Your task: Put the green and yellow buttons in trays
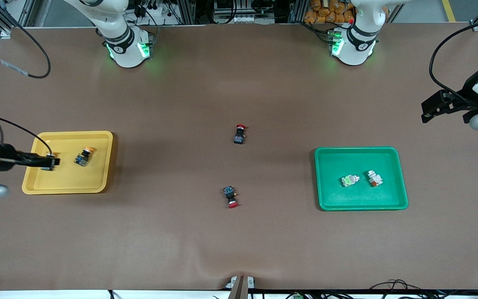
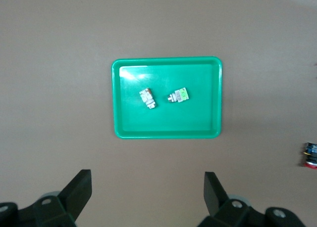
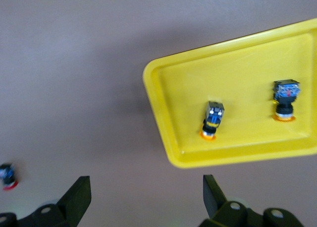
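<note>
The right gripper (image 1: 54, 162) hangs over the yellow tray (image 1: 98, 139), above the tray's half toward the right arm's end of the table; its own wrist view shows its fingers (image 3: 79, 195) spread wide with nothing between them. In that tray lie the two yellow-capped buttons. One (image 1: 83, 157) shows plainly in the front view, lying on its side near the tray's middle. The other yellow-capped button (image 3: 213, 119) is mostly hidden under the gripper in the front view, but the right wrist view shows both resting apart on the tray floor, caps pointing the same way.

Well away from the yellow tray, toward the table's middle, lie two red-capped switches on the bare brown table (image 1: 239, 245). One red-capped switch (image 1: 240, 134) lies farther from the front camera than the yellow tray's middle, the second red-capped switch (image 1: 231, 197) nearer to it.

Farther still from the yellow tray, toward the left arm's end, sits the green tray (image 1: 401, 182). It holds the green-faced button (image 1: 349, 180) and, just beside it but apart, the grey-white button (image 1: 374, 178) with a red-orange part.

The left gripper (image 1: 438, 106) waits high over the table at the left arm's end; its fingers (image 2: 79, 190) stand wide apart and empty.
</note>
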